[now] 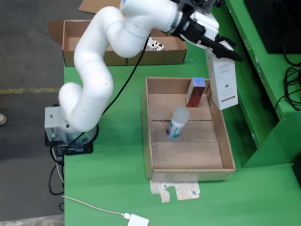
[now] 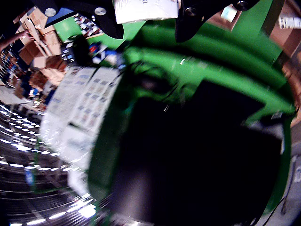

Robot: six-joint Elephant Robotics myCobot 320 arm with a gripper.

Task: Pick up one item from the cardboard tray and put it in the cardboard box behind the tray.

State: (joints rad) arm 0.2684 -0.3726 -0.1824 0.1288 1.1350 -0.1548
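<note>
White myCobot arm [image 1: 101, 61] bolted at the left edge of the green bench [image 1: 117, 174], arched up and over toward the far right corner. Gripper [image 1: 225, 52] with dark fingers clamped on the top of a tall white carton [image 1: 222, 82], jaws drawn in against its sides; carton hanging upright in the air, clear of the bench, over the right wall of the cardboard tray [image 1: 188, 167] near its far right corner, lower end overlapping the tray rim in the fixed view. Inside the tray, a red box [image 1: 195, 92] standing upright against the far wall, just beside the hanging carton; a white bottle with blue label [image 1: 177, 123] near the tray's middle, standing upright, cap end up. Cardboard box [image 1: 80, 40] open at the far edge of the bench, behind the tray and left of the gripper, partly hidden by the arm; something white with dark print [image 1: 155, 44] inside it, too hidden to identify. White cable and plug [image 1: 136, 219] at the near edge. In the riding view, heavily blurred: same white carton [image 2: 146, 9] at the top between dark fingers [image 2: 202, 16], green surfaces and a black mass beyond.
</note>
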